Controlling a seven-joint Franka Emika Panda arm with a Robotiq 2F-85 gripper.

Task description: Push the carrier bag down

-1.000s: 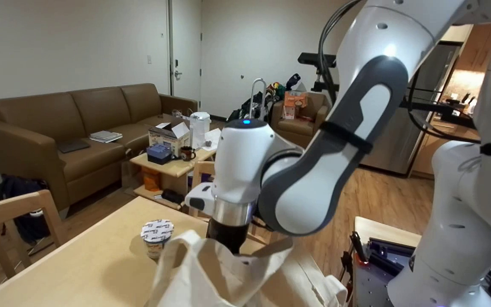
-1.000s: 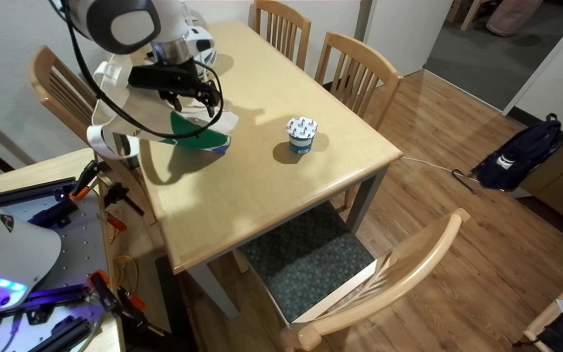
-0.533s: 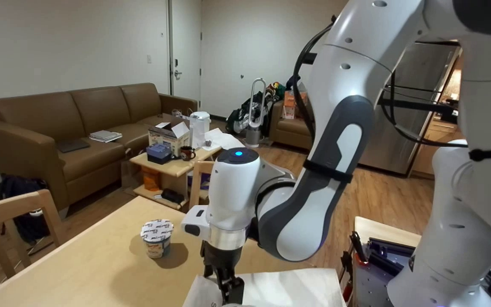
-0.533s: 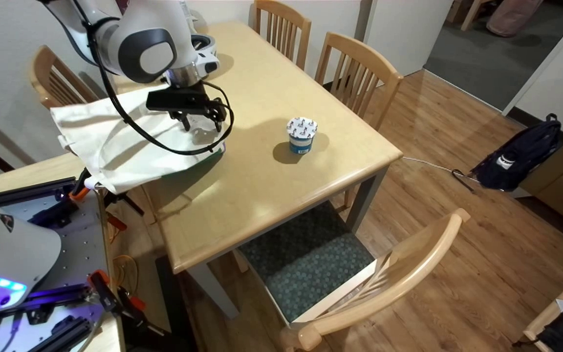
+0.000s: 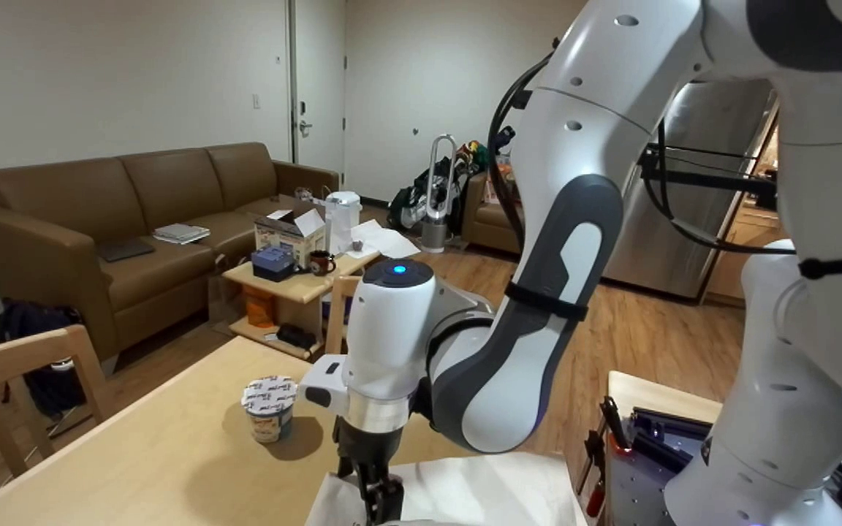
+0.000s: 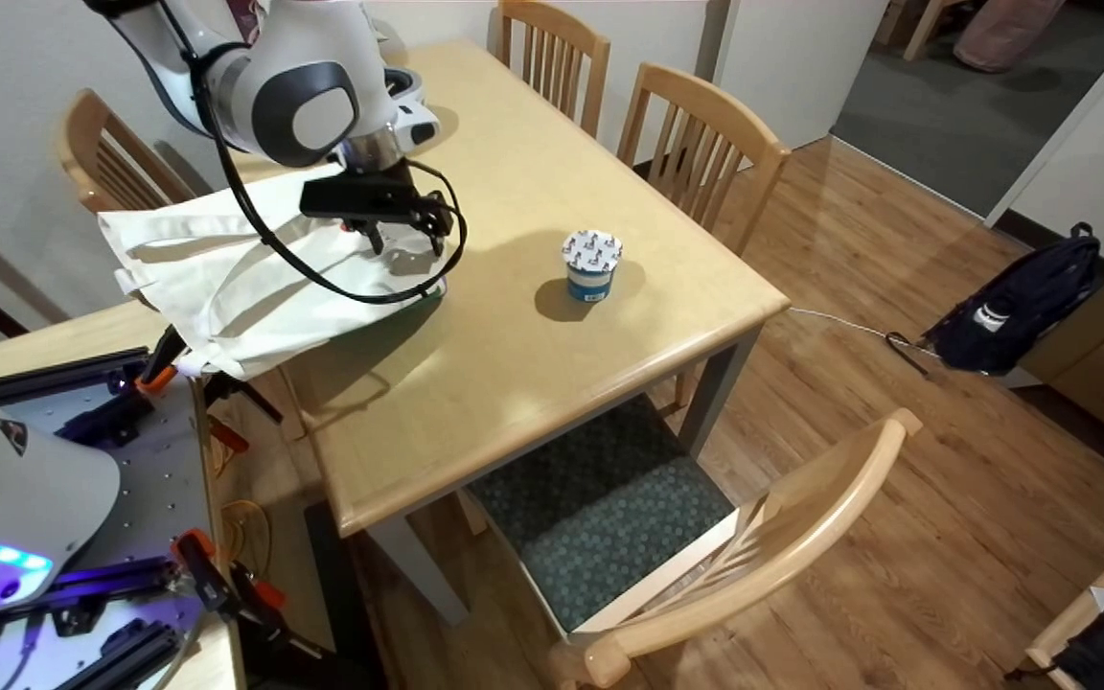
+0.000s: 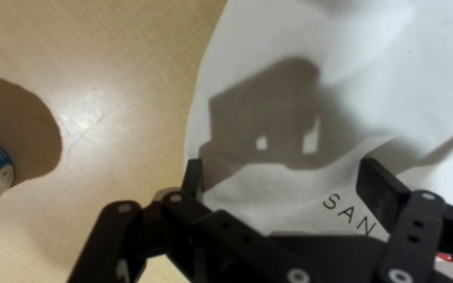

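Here, the carrier bag is laid largely flat on the worktop, one end carried past its edge. Over it, the gripper is held with fingers spread; whether the cloth is touched cannot be told. Nearby, a lidded cup is set upright.

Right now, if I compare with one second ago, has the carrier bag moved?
Yes. In an exterior view, the carrier bag has dropped its raised handle end, which now reaches farther past the table, toward the robot's base.
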